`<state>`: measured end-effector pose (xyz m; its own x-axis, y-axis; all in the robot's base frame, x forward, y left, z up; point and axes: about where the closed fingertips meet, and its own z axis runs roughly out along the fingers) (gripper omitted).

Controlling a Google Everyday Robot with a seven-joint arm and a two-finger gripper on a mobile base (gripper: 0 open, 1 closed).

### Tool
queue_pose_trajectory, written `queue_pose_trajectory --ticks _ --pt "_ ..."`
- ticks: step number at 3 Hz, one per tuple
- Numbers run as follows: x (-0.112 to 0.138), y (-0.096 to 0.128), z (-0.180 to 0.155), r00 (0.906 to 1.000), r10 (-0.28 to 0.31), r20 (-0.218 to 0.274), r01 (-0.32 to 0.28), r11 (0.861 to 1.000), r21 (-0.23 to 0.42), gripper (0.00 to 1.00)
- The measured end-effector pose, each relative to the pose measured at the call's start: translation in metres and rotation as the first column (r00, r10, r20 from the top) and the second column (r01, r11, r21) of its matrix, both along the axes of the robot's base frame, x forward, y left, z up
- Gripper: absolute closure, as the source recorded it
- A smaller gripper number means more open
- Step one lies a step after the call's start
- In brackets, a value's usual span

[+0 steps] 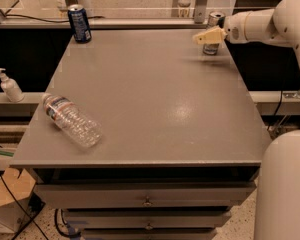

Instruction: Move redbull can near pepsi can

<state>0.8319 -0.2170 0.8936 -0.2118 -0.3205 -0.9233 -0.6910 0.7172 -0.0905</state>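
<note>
The redbull can [214,19], slim and silver with a silver top, stands at the table's far right corner. My gripper [205,35] reaches in from the right on a white arm and sits in front of the can's middle, hiding most of its body. I cannot tell whether it touches the can. The pepsi can [79,23], wider and dark blue with a silver top, stands upright at the far left corner, a full table width away from the redbull can.
A clear plastic water bottle [72,120] lies on its side near the grey table's [155,99] left front. A pump bottle [10,86] stands on a ledge to the left. Drawers sit under the table. My white body [285,184] fills the lower right.
</note>
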Motion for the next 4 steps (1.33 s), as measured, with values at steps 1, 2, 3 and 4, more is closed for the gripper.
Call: queue_pose_trajectory --ticks 1,2,3,4 --pt "-0.003 0.003 0.009 0.9999 0.008 0.010 -0.008 1.000 -0.016 0.49" --pt "-0.017 0.012 0.029 0.9986 0.035 0.039 -0.034 0.999 -0.033 0.73" --pt "-0.031 0.037 0.046 0.9934 0.097 0.061 -0.095 0.995 -0.035 0.95" --pt "-0.031 0.041 0.046 0.9928 0.103 0.061 -0.101 0.994 -0.034 1.00"
